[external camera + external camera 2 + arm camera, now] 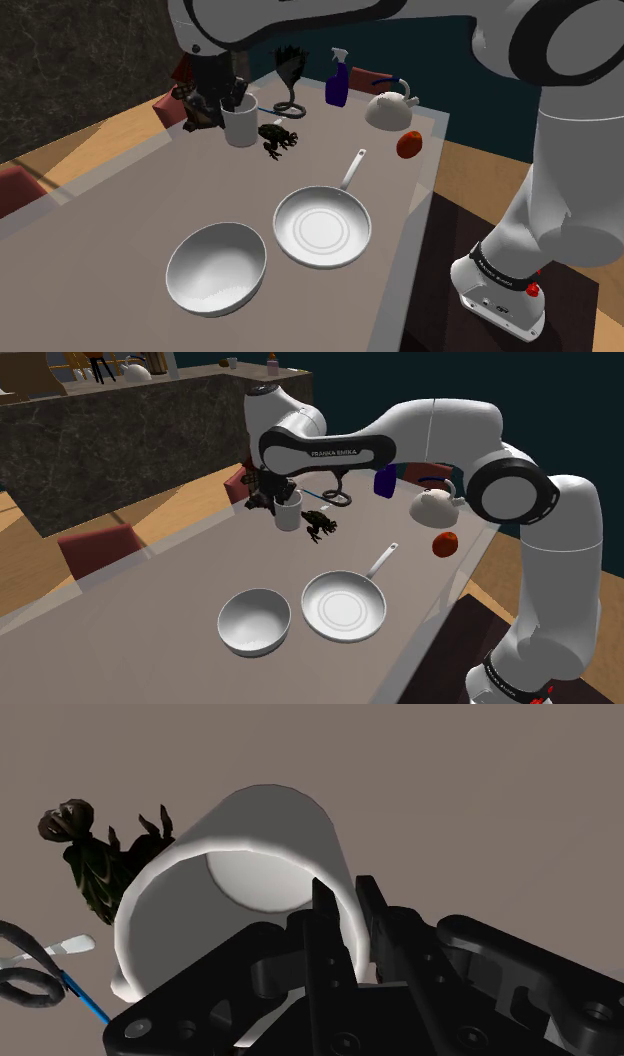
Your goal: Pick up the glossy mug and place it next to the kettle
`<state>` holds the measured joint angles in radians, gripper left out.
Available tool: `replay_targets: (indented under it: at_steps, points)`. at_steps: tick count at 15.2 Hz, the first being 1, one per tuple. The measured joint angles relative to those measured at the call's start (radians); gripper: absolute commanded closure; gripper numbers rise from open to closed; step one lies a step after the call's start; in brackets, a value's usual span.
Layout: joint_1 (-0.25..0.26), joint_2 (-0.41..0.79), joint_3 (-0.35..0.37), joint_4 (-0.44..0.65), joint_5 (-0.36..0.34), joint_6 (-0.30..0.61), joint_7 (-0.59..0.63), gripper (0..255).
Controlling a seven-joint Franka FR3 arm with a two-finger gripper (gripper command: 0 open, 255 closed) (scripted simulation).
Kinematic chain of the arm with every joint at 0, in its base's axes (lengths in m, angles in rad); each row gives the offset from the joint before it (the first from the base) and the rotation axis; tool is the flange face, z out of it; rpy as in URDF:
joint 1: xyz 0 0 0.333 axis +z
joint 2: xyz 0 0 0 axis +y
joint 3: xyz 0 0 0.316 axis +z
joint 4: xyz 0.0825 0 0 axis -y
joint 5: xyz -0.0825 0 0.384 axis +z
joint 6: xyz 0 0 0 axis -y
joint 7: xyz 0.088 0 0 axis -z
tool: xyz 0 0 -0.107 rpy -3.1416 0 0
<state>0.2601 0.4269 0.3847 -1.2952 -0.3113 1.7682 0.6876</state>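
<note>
White and upright, the mug point(240, 126) is at the far end of the grey table point(130, 210), just beside a dark frog figurine point(278, 137) and well apart from the white kettle point(390, 110). The black gripper point(345, 919) is clamped on the mug's wall at the rim, one finger inside and one outside.

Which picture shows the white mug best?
The wrist view: the mug is close, its open mouth and inside plain, the gripper clasping its wall. The shoulder view and second exterior view show the mug from farther off, upright, its top partly hidden by the gripper.
</note>
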Motion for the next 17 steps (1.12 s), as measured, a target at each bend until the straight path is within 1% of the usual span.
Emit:
replay_targets:
  at_steps: [6, 13, 15, 17]
  points:
    - [0.015, 0.016, 0.0, 0.109, -0.002, -0.092, -0.016, 255]
    - [0.046, 0.058, -0.002, 0.269, -0.015, -0.208, -0.032, 255]
    - [0.008, -0.005, 0.001, 0.18, 0.007, -0.178, -0.047, 255]
    - [-0.047, -0.098, 0.002, 0.045, 0.042, -0.127, -0.075, 255]
